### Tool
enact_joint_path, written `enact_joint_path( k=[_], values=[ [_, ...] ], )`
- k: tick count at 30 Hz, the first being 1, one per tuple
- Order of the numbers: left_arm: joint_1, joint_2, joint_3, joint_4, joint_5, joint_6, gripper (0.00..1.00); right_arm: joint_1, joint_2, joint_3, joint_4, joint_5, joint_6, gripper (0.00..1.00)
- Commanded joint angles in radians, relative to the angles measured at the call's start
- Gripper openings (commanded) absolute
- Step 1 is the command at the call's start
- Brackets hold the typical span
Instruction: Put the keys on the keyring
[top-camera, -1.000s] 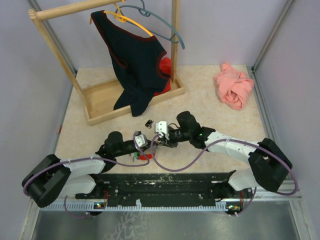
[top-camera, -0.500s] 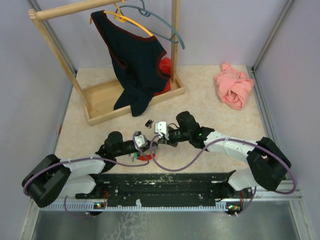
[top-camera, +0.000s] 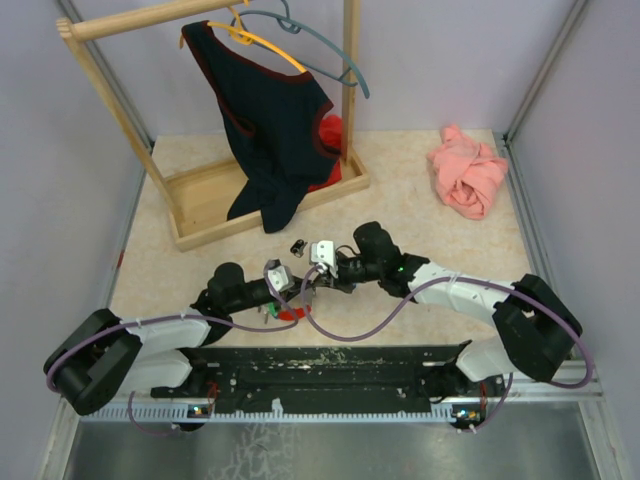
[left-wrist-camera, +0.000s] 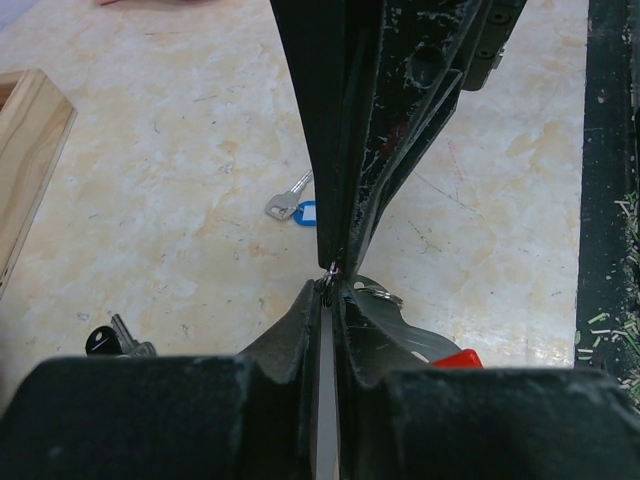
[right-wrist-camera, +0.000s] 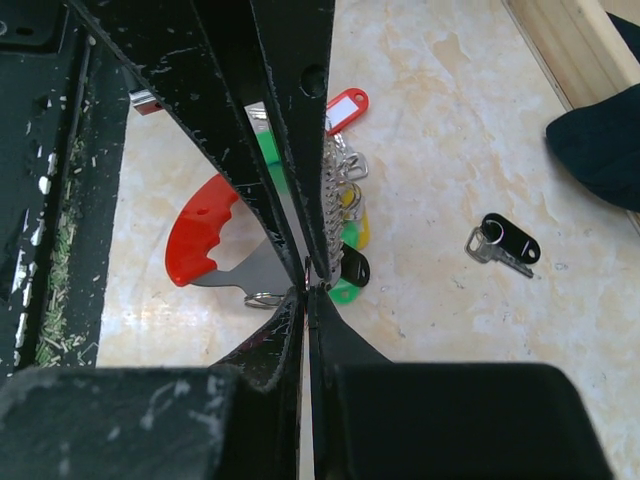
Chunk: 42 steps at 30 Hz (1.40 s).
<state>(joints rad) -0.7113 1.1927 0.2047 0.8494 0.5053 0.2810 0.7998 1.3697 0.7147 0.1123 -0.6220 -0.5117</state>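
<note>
My two grippers meet tip to tip low over the table near its front. The left gripper (left-wrist-camera: 331, 288) and the right gripper (right-wrist-camera: 308, 290) both pinch a small metal keyring (right-wrist-camera: 307, 271) between their tips, jaws almost together. Under them lies a bunch of tagged keys on a chain (right-wrist-camera: 340, 195), with a red tag (right-wrist-camera: 346, 108) and a green tag (right-wrist-camera: 345, 291). A loose key with a blue tag (left-wrist-camera: 292, 208) lies on the table past the left gripper. A black-headed key (right-wrist-camera: 505, 243) lies apart behind the grippers' tips.
A red-handled metal opener (right-wrist-camera: 200, 240) with its own ring lies beside the bunch. A wooden clothes rack (top-camera: 200, 200) with a dark garment (top-camera: 270, 130) stands at the back left. A pink cloth (top-camera: 468, 178) sits at the back right. The black rail (top-camera: 320, 365) runs along the front edge.
The grippers stay tip to tip in the same spot. Nothing else has visibly moved.
</note>
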Motion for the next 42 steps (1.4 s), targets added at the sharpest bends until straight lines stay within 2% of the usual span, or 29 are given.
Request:
enact_joint_path(
  k=[1,5,11,15,19,21,24,32,42],
  values=[
    [-0.001,0.004,0.001,0.043,-0.026,-0.013,0.11,0.012,-0.020,0.011,0.105,-0.117,0.033,0.00],
    [-0.001,0.008,0.002,0.043,-0.024,-0.011,0.01,0.012,-0.025,0.009,0.100,-0.114,0.043,0.00],
    [-0.001,0.003,0.006,0.028,-0.036,-0.009,0.01,0.010,-0.086,-0.011,0.073,0.029,0.140,0.00],
    [-0.002,0.006,0.026,-0.013,-0.055,-0.009,0.01,0.007,-0.128,-0.003,-0.019,0.194,0.251,0.13],
    [-0.001,0.014,0.050,-0.057,-0.075,-0.017,0.01,0.004,-0.167,-0.001,-0.100,0.332,0.362,0.21],
    [-0.001,0.020,0.061,-0.077,-0.086,-0.023,0.01,0.005,-0.185,-0.004,-0.125,0.386,0.422,0.30],
    [-0.001,0.032,0.076,-0.098,-0.103,-0.029,0.01,0.004,-0.198,0.000,-0.169,0.469,0.500,0.34],
    [-0.001,0.036,0.088,-0.119,-0.131,-0.038,0.01,0.004,-0.091,0.067,-0.296,0.669,0.637,0.34],
    [-0.001,0.034,0.086,-0.121,-0.170,-0.046,0.01,0.008,0.133,0.230,-0.383,0.767,0.718,0.33]
  ],
)
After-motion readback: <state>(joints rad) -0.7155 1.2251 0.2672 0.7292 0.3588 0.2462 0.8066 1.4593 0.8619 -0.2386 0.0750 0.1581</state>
